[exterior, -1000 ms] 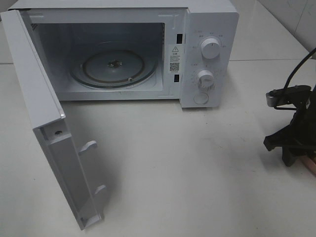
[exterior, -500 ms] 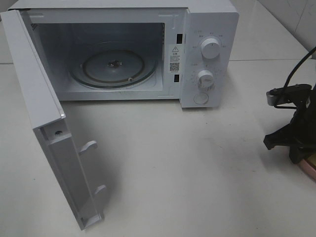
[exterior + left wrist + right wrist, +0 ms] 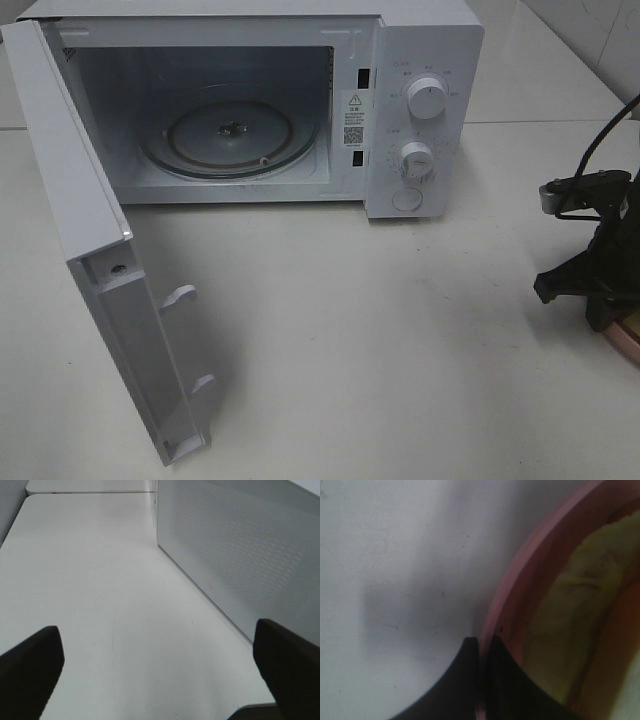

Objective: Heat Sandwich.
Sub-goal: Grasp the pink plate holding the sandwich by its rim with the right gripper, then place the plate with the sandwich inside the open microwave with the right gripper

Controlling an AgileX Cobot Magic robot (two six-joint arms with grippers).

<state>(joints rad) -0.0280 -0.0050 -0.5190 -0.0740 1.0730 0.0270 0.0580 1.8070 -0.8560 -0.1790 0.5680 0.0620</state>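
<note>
One plate [image 3: 517,575] is clamped at its rim, nine o'clock, by right gripper [image 3: 482,652]; sandwich [image 3: 570,620] is laid along that rim; left gripper [image 3: 160,665] is held apart

**Non-task items noted on the work surface**

A white microwave [image 3: 425,40] stands at the far side of the table [image 3: 400,330]. Its door [image 3: 90,230] is swung open to the left, showing the glass turntable [image 3: 230,140]. The panel carries two dials [image 3: 427,98]. A pink plate [image 3: 527,570] sits at the table's right edge.
</note>
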